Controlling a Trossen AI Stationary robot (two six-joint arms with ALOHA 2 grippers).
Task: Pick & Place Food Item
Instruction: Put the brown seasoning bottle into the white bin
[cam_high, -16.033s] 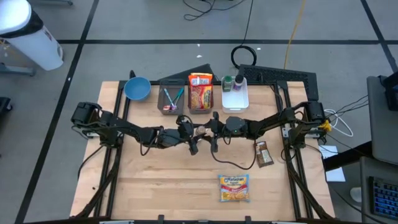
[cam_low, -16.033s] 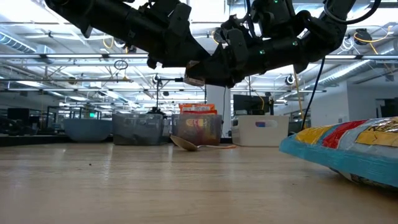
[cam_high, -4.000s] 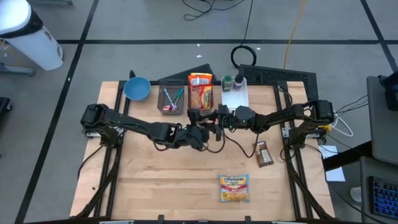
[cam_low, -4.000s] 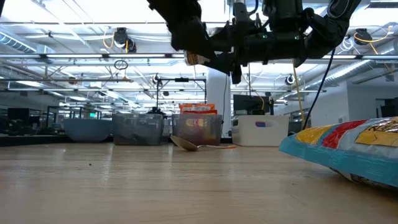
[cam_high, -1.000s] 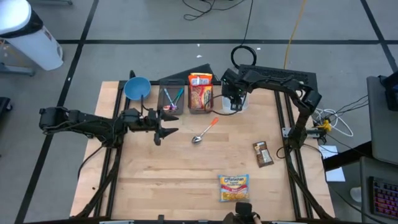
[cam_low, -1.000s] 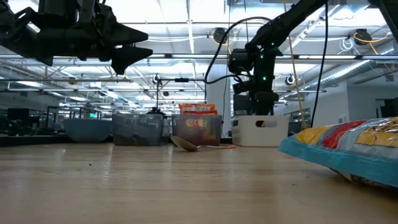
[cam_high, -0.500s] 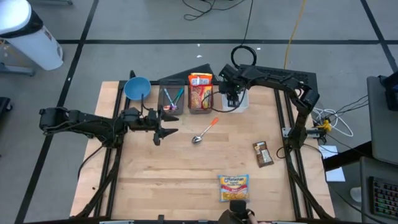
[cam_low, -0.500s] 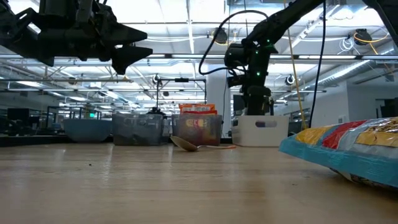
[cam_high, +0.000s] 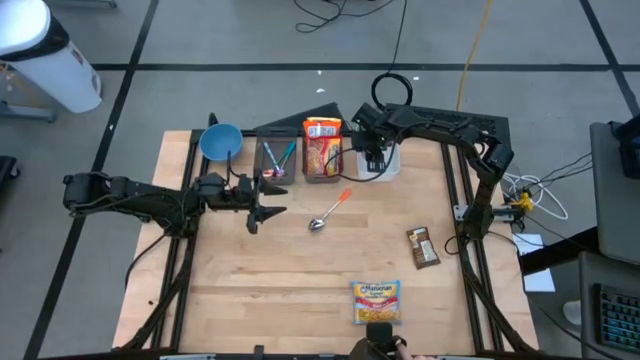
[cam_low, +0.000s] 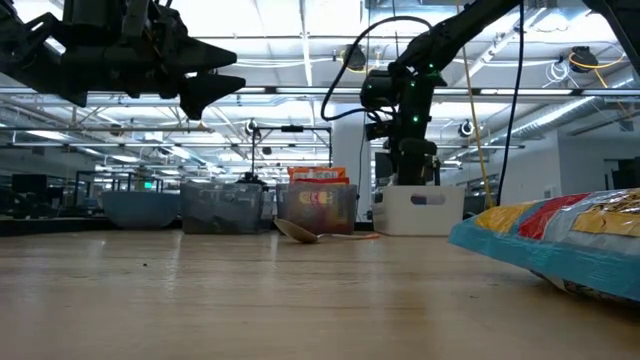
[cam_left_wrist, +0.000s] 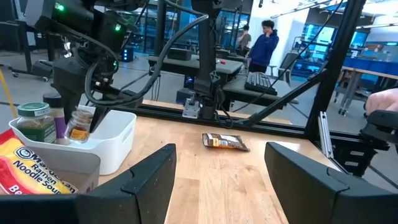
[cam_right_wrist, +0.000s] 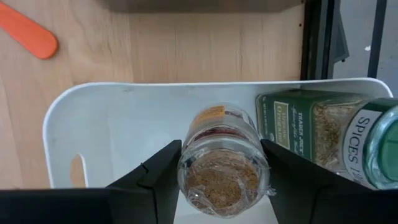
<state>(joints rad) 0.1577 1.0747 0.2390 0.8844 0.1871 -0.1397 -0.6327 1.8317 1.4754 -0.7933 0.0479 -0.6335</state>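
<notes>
We see the right pincer (cam_right_wrist: 221, 171) gripping a spice jar (cam_right_wrist: 222, 163) upright, long axis vertical, base down, over the white bin (cam_right_wrist: 118, 118) beside a green jar (cam_right_wrist: 298, 127). Left pincer (cam_high: 262, 213) open over the worktop (cam_high: 300, 290).

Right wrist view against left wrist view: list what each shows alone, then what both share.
Only the right wrist view: an orange spoon handle.
Only the left wrist view: a snack bar, a ramen packet, a person.
Both: bin, jars, the right hand closed on a spice jar.
</notes>
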